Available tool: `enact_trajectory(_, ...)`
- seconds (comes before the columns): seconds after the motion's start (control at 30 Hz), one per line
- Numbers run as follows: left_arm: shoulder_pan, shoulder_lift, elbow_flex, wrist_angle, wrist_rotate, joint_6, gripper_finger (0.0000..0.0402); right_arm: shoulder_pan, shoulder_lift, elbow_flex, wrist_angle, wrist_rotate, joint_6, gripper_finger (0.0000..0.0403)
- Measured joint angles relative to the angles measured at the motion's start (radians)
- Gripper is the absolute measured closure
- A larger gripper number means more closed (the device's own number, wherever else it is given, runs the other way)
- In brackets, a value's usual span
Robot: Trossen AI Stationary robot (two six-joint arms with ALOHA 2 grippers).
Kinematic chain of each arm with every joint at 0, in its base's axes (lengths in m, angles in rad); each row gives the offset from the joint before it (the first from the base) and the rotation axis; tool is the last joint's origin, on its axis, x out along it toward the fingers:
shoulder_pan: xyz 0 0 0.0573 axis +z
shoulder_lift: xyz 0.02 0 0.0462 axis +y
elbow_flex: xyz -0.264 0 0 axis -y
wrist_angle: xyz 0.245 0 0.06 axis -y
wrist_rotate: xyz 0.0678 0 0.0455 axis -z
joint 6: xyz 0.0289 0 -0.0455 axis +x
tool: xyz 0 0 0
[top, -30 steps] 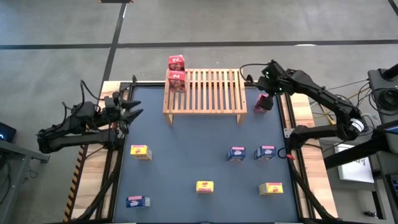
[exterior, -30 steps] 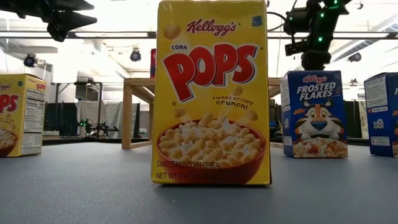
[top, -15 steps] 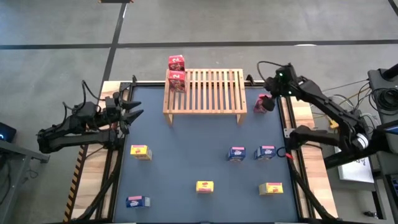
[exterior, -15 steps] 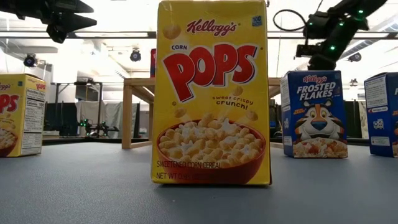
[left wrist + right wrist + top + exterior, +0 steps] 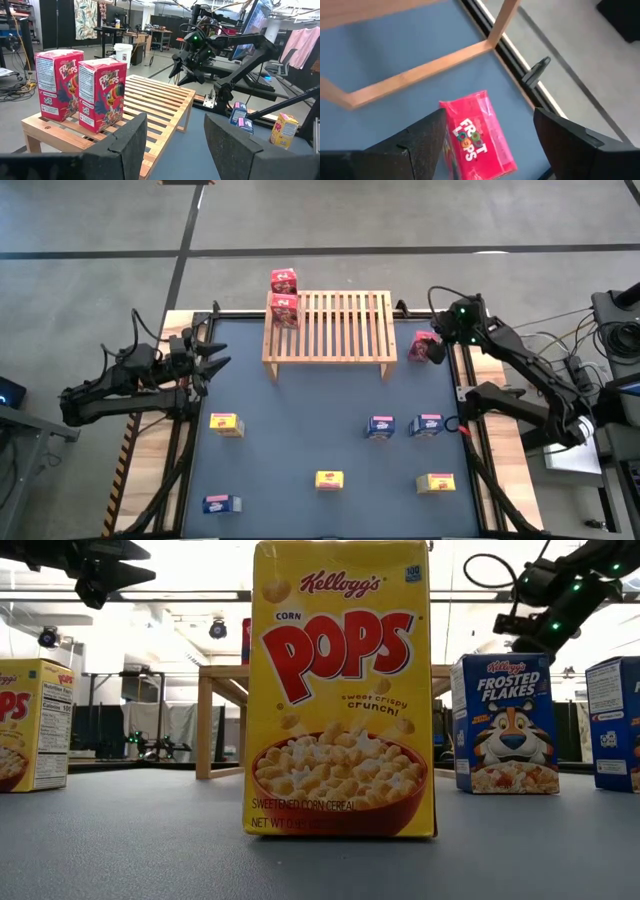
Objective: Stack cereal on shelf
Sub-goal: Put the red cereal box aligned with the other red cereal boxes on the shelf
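Observation:
The shelf (image 5: 328,328) stands at the table's far side with two red cereal boxes (image 5: 284,308) upright on its left end, also seen in the left wrist view (image 5: 100,92). A third red box (image 5: 425,347) stands on the table right of the shelf, printed top up (image 5: 477,132). My right gripper (image 5: 438,340) hangs open just above it, tipped down, a finger to either side (image 5: 489,114), touching nothing. My left gripper (image 5: 215,350) waits open at the table's left side (image 5: 175,125), pointing level at the shelf.
Yellow boxes (image 5: 226,423), (image 5: 329,479), (image 5: 436,483) and blue boxes (image 5: 380,427), (image 5: 427,425), (image 5: 221,504) stand scattered over the near half of the table. The table's right rail (image 5: 520,60) runs close beside the red box right of the shelf. The shelf's right part is bare slats.
My right gripper has drawn back toward the table's right edge, sunk lower and tipped further down, so it now points at the red box right of the shelf. The boxes have stayed where they were.

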Motion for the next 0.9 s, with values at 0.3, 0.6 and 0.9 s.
enact_trajectory(0.3, 0.000, 0.000, 0.000, -0.001, 0.012, 0.000, 0.0220, 0.000, 0.113, 0.015, -0.006, -0.002, -0.024, 0.0119)
enact_trajectory(0.6, 0.000, 0.000, 0.000, -0.003, 0.022, 0.000, 0.0220, 0.000, 0.247, 0.014, 0.007, 0.006, -0.025, 0.0119)
enact_trajectory(0.9, 0.000, 0.000, 0.000, -0.008, 0.026, 0.000, 0.0220, 0.000, 0.276, 0.073, -0.102, 0.013, -0.017, 0.0177)
